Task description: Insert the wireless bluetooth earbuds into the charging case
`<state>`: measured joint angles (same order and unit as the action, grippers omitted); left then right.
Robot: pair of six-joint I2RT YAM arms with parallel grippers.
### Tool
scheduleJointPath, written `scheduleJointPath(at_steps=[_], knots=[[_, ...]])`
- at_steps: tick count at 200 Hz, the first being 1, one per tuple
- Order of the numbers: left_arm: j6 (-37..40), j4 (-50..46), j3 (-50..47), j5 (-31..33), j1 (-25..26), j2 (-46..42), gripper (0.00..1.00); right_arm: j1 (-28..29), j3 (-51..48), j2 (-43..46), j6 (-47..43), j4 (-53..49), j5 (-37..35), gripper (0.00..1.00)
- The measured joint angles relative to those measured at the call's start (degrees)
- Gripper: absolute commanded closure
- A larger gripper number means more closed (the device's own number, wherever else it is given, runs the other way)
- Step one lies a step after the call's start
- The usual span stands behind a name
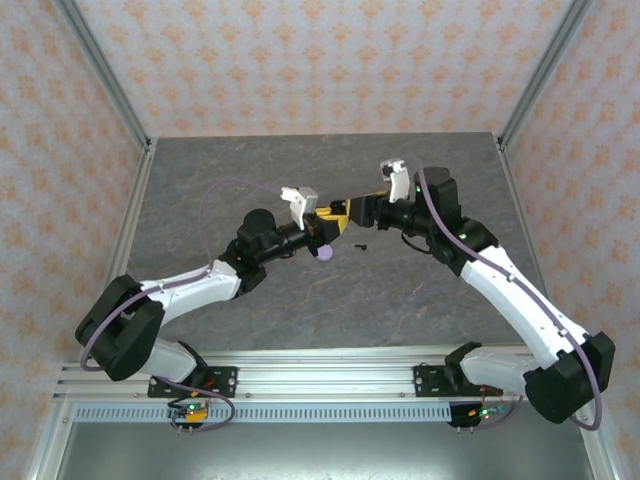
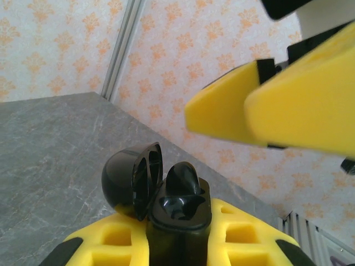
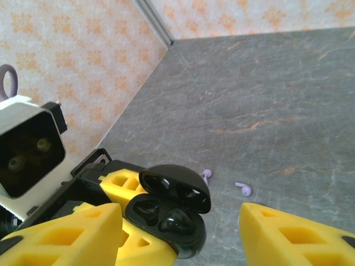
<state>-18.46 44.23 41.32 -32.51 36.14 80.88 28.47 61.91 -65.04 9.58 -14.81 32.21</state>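
We log two pale lilac stemmed earbuds [image 3: 244,189] lying near each other on the grey marbled bench [image 3: 266,83]. Glossy black round charging case [image 3: 172,213], lid open, sits clamped in the left gripper [image 2: 177,244] jaws. The right gripper [image 3: 182,233] jaws gape wide beside it.

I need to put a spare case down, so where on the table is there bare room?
Bare: the far strip of the table along the back wall, and the near stretch between the arms and the rail. Crowded: the centre, where the lilac case, a black earbud and lilac earbuds lie close together.
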Motion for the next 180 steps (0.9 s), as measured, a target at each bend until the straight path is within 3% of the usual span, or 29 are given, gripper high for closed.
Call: scheduleJointPath(at_steps=[38, 69, 129, 180], knots=[[4.39, -5.49, -0.24, -0.02, 0.15, -3.74, 0.82, 0.00, 0.68, 0.74, 1.44, -3.23, -9.92, 0.40], [7.06, -10.91, -0.55, -0.04, 0.15, -8.68, 0.82, -0.79, 3.82, -5.38, 2.75, -8.52, -15.34, 0.45], [10.84, -21.07, -1.68, 0.00, 0.15, -19.93, 0.82, -4.83, 4.63, -20.79, 3.39, -16.11, -10.64, 0.69], [12.55, -25.75, -2.19, 0.15, 0.15, -23.30, 0.82, -4.66, 3.80, -27.82, 3.04, -17.38, -4.11, 0.80]])
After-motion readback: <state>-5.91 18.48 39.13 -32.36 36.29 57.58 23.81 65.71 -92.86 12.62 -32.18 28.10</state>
